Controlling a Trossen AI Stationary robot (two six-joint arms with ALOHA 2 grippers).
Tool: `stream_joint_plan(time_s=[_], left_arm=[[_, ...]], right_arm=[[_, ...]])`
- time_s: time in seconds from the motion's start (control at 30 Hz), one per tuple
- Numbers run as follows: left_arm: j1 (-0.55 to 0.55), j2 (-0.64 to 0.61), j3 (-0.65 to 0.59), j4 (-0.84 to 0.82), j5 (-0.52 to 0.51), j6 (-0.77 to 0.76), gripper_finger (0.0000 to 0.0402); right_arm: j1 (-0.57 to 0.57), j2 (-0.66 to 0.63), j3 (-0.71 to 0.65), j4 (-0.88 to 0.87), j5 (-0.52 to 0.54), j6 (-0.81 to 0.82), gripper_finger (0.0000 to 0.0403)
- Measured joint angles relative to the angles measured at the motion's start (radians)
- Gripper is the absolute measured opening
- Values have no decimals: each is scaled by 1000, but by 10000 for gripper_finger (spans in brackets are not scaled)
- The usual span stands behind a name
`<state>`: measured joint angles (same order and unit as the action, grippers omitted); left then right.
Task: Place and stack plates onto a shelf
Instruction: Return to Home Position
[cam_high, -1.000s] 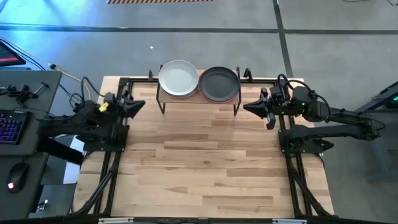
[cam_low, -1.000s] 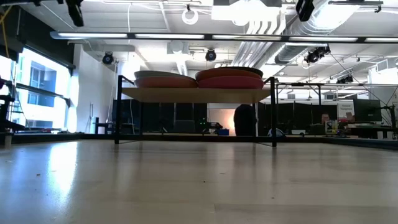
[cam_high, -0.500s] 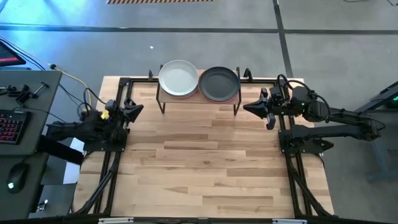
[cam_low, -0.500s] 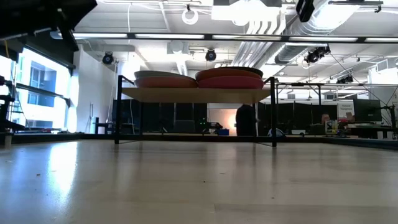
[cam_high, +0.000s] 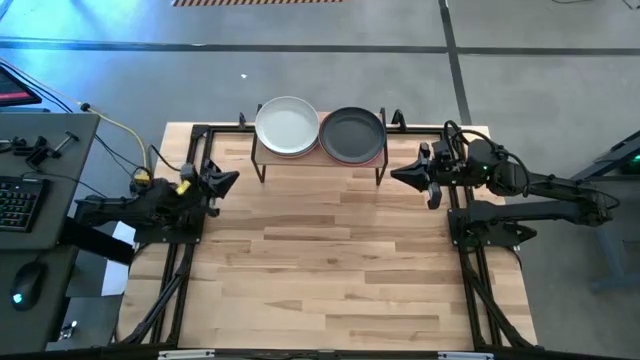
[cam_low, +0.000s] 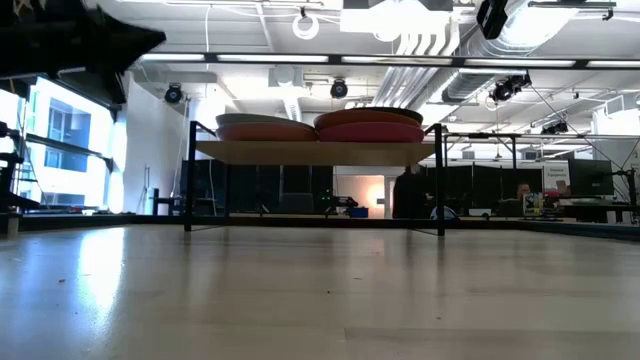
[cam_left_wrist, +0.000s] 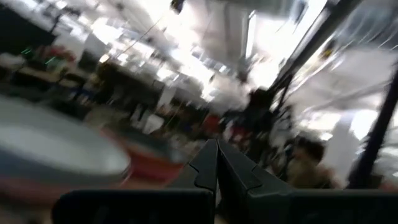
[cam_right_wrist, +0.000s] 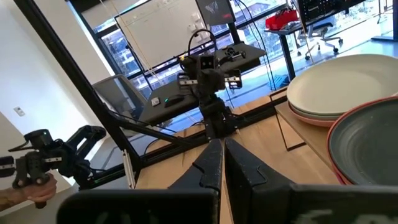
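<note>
Both stacks sit on the shelf (cam_low: 315, 152) at the far edge of the tabletop (cam_high: 320, 260), a white plate (cam_high: 287, 126) topping the left one and a dark grey plate (cam_high: 352, 134) the right. My left hand (cam_high: 226, 180) is pinched shut and empty at the tabletop's left side. My right hand (cam_high: 398, 176) is likewise shut, near the shelf's right end. I'd ease both home high and wide of the shelf. I can't count the plates underneath.

Grey concrete floor (cam_high: 330, 40), side desk (cam_high: 50, 135) with keyboard (cam_high: 15, 205), bright ceiling strip lights (cam_low: 300, 58), window (cam_low: 60, 130)
</note>
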<state>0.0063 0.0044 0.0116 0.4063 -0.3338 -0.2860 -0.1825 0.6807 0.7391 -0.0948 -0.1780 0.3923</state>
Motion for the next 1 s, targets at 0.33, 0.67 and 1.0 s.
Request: stream_joint_plan(time_s=[0.33,0.67,1.0], left_arm=[[0,5,0,-345,-58,-98,0],[0,15,0,-352,15,-68,0],[0,15,0,-351,15,-69,0]], right_arm=[[0,-23,0,-18,-59,0,0],[0,-166,0,-249,-63,13,0],[0,-375,0,-334,10,-198,0]])
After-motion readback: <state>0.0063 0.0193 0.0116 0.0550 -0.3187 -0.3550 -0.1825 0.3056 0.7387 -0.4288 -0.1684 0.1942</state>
